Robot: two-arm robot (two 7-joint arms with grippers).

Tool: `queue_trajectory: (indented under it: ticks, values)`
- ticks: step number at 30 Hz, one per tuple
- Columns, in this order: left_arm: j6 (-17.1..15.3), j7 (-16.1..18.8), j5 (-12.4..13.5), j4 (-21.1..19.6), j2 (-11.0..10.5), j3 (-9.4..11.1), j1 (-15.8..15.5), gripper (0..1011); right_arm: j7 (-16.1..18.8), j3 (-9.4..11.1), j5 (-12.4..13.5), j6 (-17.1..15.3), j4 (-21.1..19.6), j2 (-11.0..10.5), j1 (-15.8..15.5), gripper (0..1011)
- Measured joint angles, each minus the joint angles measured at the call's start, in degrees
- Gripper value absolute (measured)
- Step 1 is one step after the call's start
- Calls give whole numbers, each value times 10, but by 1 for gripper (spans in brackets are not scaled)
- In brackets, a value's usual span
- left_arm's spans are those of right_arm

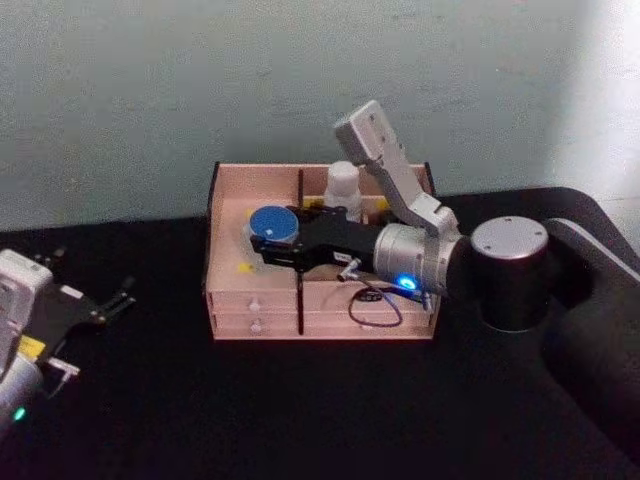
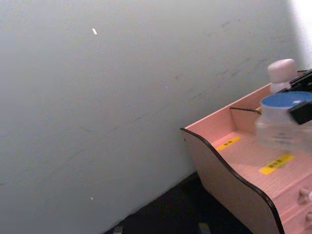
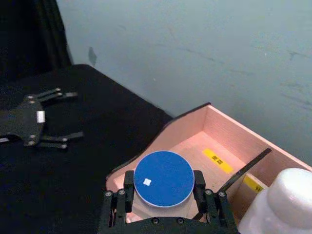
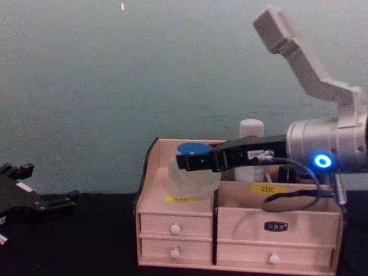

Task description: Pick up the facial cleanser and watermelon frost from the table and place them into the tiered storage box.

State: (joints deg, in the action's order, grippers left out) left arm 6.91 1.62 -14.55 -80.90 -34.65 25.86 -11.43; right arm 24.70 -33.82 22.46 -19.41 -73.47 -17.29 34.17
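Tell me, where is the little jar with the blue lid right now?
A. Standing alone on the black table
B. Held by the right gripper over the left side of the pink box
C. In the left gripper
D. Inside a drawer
B: the right gripper clasps the watermelon frost on both sides, over the left compartment of the tiered storage box.
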Motion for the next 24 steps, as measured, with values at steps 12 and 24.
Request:
queue_trajectory:
  ticks: [12, 24]
  values:
    - [0, 0, 0, 0, 0, 0, 0, 1001, -8, 0, -25, 7, 76, 48, 34, 708]
    - [0, 0, 0, 0, 0, 0, 0, 1001, -9, 17, -36, 9, 129, 74, 52, 708]
